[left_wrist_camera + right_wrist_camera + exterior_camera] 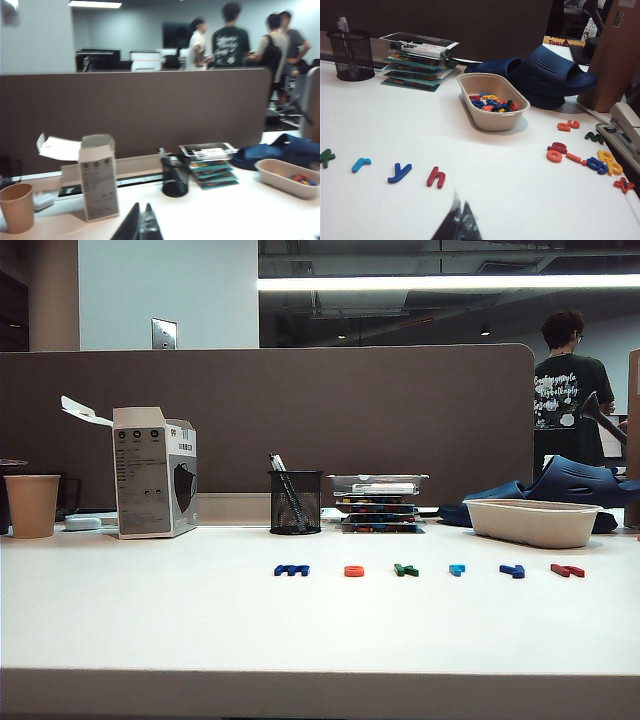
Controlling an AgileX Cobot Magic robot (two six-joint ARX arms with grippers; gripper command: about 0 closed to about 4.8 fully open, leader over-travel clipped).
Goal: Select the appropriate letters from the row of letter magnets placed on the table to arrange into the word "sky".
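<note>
Your bench [150, 610] is plain white and matte. On it the row of magnets runs left to right in the exterior view: wide dark blue m [292, 569], orange-red s [354, 571], dark green k [406, 569], light blue r [457, 569], dark blue y [513, 571], dark red h [567, 570]. All lie flat, spaced apart, none touching, each far smaller than the cup [32, 505].

The s reads as a small rounded blob from this low angle. The k is angular. The y is forked, narrower than the m.

Your right wrist view shows the k [326, 157] at the frame edge, then r [360, 164], y [399, 172], h [436, 177], all clear of each other.

Left hand [141, 226]: tips just show in its wrist view, above the bench near the box [98, 177], pressed close together, holding nothing you can see. Blurred, so treat it as probable.

Right hand [459, 223]: tips pressed together, empty, hanging over bare bench just beside the h. Neither hand shows in the exterior view.

Behind the row: mesh pen cup [295, 502], stacked cards [378, 515], and a tray [492, 117] of spare letters [492, 102]. More loose letters [585, 159] lie beyond the tray by a stapler [624, 127], well apart from the row.
</note>
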